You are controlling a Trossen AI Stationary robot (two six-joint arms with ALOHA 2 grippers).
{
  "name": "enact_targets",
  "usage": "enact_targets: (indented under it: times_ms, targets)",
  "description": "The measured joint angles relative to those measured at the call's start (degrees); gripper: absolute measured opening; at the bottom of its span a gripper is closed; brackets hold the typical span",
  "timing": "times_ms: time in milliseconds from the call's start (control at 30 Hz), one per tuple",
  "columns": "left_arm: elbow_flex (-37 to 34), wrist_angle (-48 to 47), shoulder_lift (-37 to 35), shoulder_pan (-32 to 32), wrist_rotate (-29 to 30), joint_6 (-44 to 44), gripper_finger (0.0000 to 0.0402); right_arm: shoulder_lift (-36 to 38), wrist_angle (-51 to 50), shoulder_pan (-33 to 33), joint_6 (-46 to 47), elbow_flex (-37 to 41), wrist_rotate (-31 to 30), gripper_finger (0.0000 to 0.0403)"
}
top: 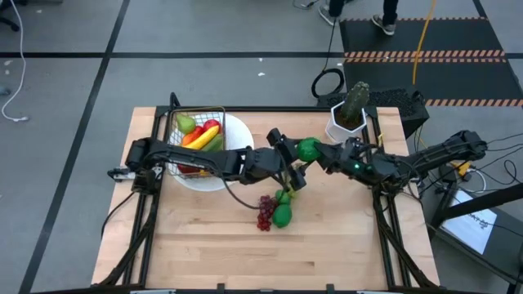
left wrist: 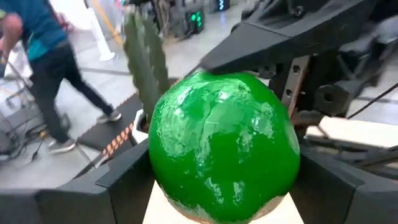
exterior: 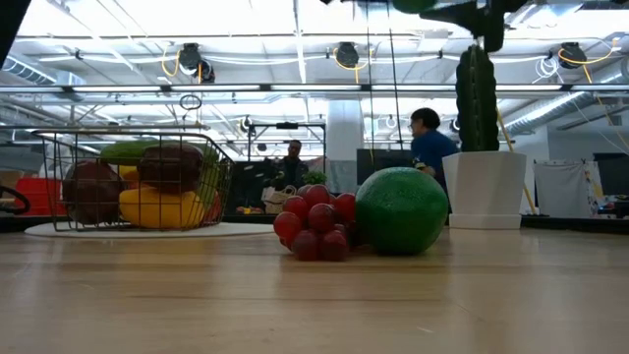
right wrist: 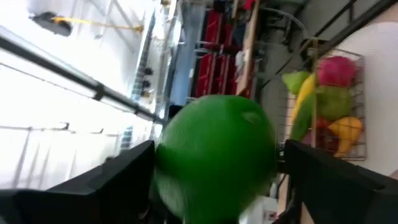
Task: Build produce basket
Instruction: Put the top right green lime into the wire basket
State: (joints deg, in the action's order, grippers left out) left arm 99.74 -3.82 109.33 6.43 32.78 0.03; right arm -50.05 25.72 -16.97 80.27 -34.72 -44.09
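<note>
A green lime [top: 308,148] hangs in mid-air over the table's middle, between both grippers. My left gripper [top: 299,153] reaches in from the left and is shut on it. My right gripper [top: 319,152] comes from the right, its fingers open on either side of the same lime [right wrist: 214,158]. The wire basket [top: 198,131] stands on a white plate [top: 237,131], holding a pear, a banana and red fruit. Red grapes [top: 265,211] and another green fruit [top: 283,216] lie on the table below the grippers. My left gripper pinches the lime between its two fingers [left wrist: 124,180], one on each opposite side [left wrist: 160,155]. The fingers come in about level from the table's left. The lime is lifted clear of the table. My right gripper has one finger [left wrist: 261,37] lying over the lime's top; I cannot tell whether it touches. A narrow gap shows at its other finger [right wrist: 311,174].
A cactus in a white pot [top: 350,114] stands at the far edge, just behind my right gripper. In the low view the grapes [exterior: 314,226] and green fruit [exterior: 401,209] sit side by side mid-table. People move in the room beyond.
</note>
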Motion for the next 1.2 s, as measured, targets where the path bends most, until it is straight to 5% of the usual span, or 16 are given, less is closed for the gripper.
enact_targets:
  times_ms: [233,467,800,1200]
  targets:
    - [0.1,-9.2,-8.2,0.7,1.3,-1.7,0.0308,4.8,-0.8,0.0,-5.6,0.0,1.0,0.0378]
    - [0.0,-23.9,-18.4,1.4,0.9,-15.1,0.0308,8.6,-0.7,0.0,-13.8,0.0,3.5,0.0378]
    - [0.1,-29.7,-33.1,2.8,0.7,-36.2,0.0314,9.3,-0.8,0.0,-24.9,0.0,5.4,0.0377]
    - [0.1,-32.3,-41.6,2.0,0.2,-55.3,0.0314,9.0,-2.0,0.1,-30.0,0.0,5.2,0.0377]
